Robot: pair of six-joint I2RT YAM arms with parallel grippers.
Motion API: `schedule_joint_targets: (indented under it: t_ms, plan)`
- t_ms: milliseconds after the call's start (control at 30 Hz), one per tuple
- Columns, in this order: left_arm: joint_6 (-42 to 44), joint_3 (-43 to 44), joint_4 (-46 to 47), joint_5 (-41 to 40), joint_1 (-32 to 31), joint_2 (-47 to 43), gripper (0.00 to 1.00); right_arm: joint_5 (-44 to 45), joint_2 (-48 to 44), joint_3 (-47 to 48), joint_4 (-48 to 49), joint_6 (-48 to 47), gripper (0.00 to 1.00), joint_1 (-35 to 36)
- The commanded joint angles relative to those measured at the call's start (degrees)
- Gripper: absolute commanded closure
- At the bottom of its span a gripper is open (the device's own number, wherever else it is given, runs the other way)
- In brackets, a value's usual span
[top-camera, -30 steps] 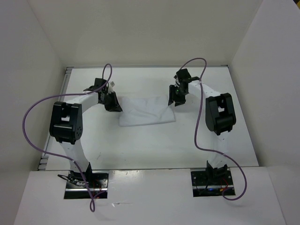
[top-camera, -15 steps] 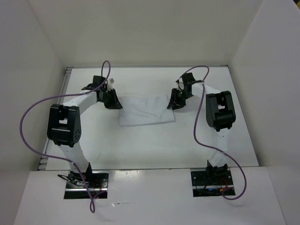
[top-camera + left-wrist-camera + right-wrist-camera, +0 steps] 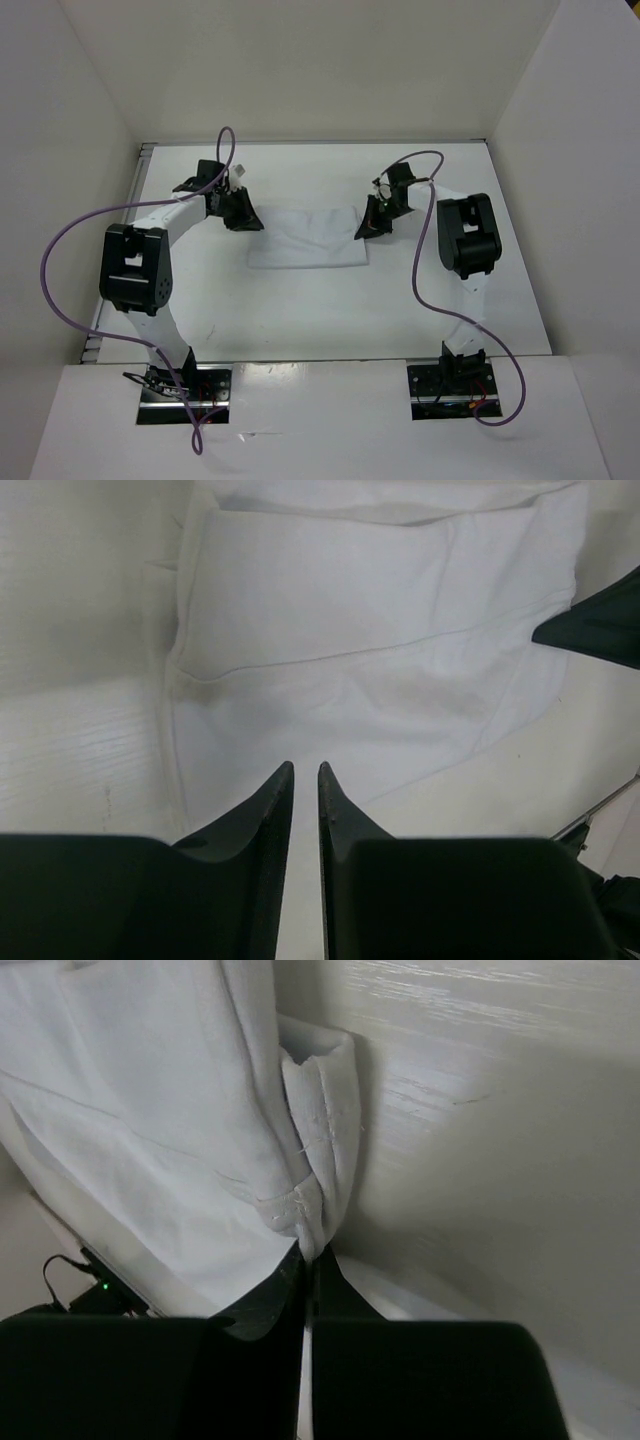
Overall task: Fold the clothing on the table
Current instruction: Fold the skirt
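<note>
**Item 1: clothing** (image 3: 305, 242). White, soft, creased. Roughly rectangular, long side running L–R. Lying on far-centre part of table (image 3: 300, 310), between the two arms. Seam lines and faint grey shading visible in left wrist view (image 3: 350, 630). R end gathered into bunched, stitched corner, drawn up in narrow folds toward fingertips in right wrist view (image 3: 150, 1110).

**Item 2: R claw** (image 3: 365, 232). At R end of clothing, tips angled down and to L. Fingers pressed together (image 3: 308, 1258), clamped on hemmed corner of clothing, pads meeting on the fabric. Dark tip also seen at R edge of left wrist view, beside clothing's far end. Small green light (image 3: 102, 1286) on dark part, lower L of right wrist view.

**Item 3: L claw** (image 3: 250, 225). At far-L corner of clothing. Fingers nearly together in wrist view (image 3: 304, 770), thin slit betw. them, tips over near edge of fabric. Cloth not pinched, merely lying under tips.

**Item 4: table.** Matte white, flat. White walls on L, R and far sides. Thin metal strip (image 3: 141, 170) along L edge.

**Item 5: purple cables.** One looping off each arm, L (image 3: 43, 272) and R (image 3: 417, 275).
</note>
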Motion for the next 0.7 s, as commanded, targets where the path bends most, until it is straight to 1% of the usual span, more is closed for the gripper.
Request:
schedule_joint_targets:
  t_ms: [0, 100, 200, 267, 367, 400, 533, 667]
  plan:
    - [0.17, 1.1, 1.83, 2.78, -2.26, -1.51, 0.77, 8.19, -3.54, -1.68, -0.08, 1.22, 1.0, 0.58]
    - [-0.35, 1.1, 2.35, 1.38, -2.96, 0.07, 0.77, 13.91, -7.14, -3.08, -0.7, 2.46, 1.0, 0.58]
    - [-0.35, -0.92, 2.88, -3.71, -2.96, 1.48, 0.77, 17.43, -9.87, -4.31, -1.84, 2.46, 1.0, 0.05]
    - [-0.35, -2.94, 3.59, -4.95, -2.96, 2.19, 0.77, 18.59, -10.41, -4.32, -2.46, 2.46, 1.0, 0.05]
    - [-0.35, -3.56, 4.2, -6.44, -4.27, 4.82, 0.77, 20.52, -12.78, -4.32, -3.68, 2.99, 1.0, -0.48]
    - [-0.35, -3.56, 4.2, -7.75, -4.8, 5.69, 0.77, 20.53, -13.66, -4.32, -3.69, 2.99, 1.0, -0.48]
    - [-0.96, -3.56, 4.73, -7.77, -7.0, 6.84, 0.77, 21.14, -14.98, -3.0, -5.35, 2.99, 1.0, -1.01]
    - [-2.19, -3.56, 5.95, -7.15, -8.68, 8.68, 0.77, 17.99, -17.0, -1.16, -5.97, 3.6, 1.0, -1.01]
